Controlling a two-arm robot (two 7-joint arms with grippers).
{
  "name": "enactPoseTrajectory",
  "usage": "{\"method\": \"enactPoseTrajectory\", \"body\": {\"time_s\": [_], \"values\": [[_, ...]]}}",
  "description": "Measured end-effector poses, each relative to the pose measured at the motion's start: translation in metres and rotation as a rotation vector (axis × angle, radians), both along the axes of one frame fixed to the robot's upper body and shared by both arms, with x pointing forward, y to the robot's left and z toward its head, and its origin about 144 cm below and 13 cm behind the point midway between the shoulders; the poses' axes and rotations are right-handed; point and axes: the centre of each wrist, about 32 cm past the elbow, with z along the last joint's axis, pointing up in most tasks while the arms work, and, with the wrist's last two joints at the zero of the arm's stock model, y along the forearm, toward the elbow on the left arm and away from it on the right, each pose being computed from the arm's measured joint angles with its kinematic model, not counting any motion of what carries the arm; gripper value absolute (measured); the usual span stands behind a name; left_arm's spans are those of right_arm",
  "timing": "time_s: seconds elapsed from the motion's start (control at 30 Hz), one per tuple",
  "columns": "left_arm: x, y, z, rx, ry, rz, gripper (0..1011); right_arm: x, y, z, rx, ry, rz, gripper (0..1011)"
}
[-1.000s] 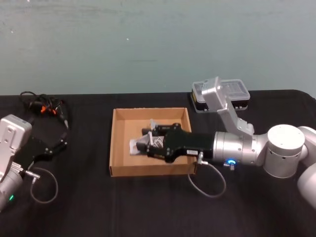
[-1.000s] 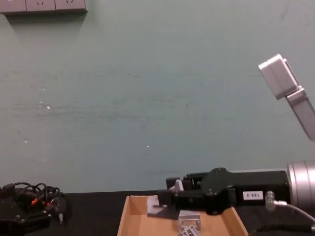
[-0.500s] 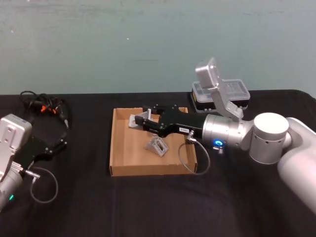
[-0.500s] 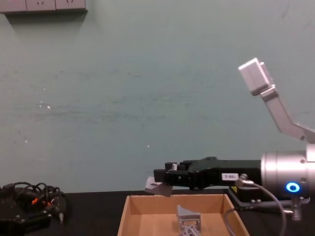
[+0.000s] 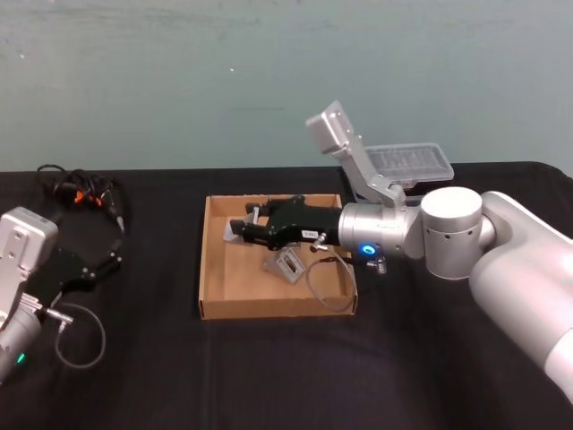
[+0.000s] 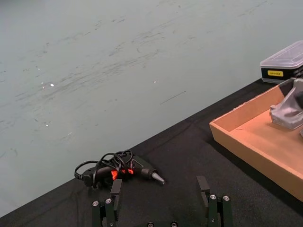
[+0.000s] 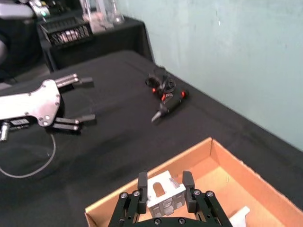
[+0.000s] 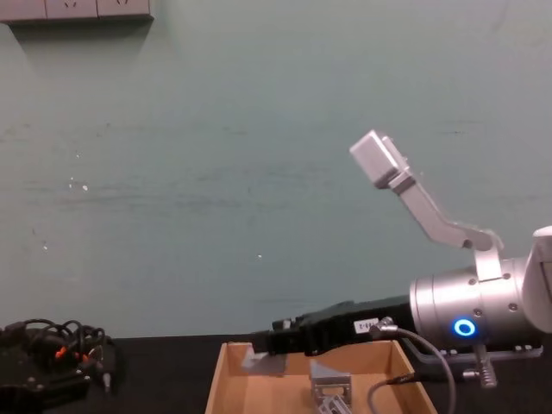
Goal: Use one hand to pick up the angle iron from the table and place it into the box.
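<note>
The tan box (image 5: pixel 269 307) sits mid-table on the black table (image 5: pixel 269 376). My right gripper (image 5: pixel 249 224) reaches in from the right and hovers over the box's far-left part, shut on a grey angle iron (image 5: pixel 235 233). In the right wrist view that angle iron (image 7: pixel 163 193) is pinched between the fingers (image 7: pixel 142 182) above the box (image 7: pixel 208 161). From the chest, the gripper (image 8: pixel 267 343) holds it just above the box wall (image 8: pixel 220 384). A second angle iron (image 5: pixel 285 265) lies on the box floor. My left gripper (image 6: pixel 160 189) is parked open at the table's left.
A black power tool with a coiled cable (image 5: pixel 81 193) lies at the far left. A small black case with a clear lid (image 5: pixel 407 161) stands behind the right arm. Bare tabletop stretches in front of the box.
The right gripper came down a little and swung toward the box's far-left part, still gripping an angle iron. A second angle iron now lies uncovered on the box floor. The left arm stayed still.
</note>
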Motion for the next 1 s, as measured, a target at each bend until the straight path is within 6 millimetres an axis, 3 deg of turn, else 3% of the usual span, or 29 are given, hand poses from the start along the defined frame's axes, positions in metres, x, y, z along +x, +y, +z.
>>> {"method": "enactPoseTrajectory", "body": {"time_s": [0.83,1.0], "values": [[0.000,0.000,0.000,0.000,0.000,0.000,1000,0.013,0.008,-0.005,-0.065,0.125,-0.035,447],[0.000,0.000,0.000,0.000,0.000,0.000,1000,0.012,0.008,-0.005,-0.065,0.123,-0.034,577]]}}
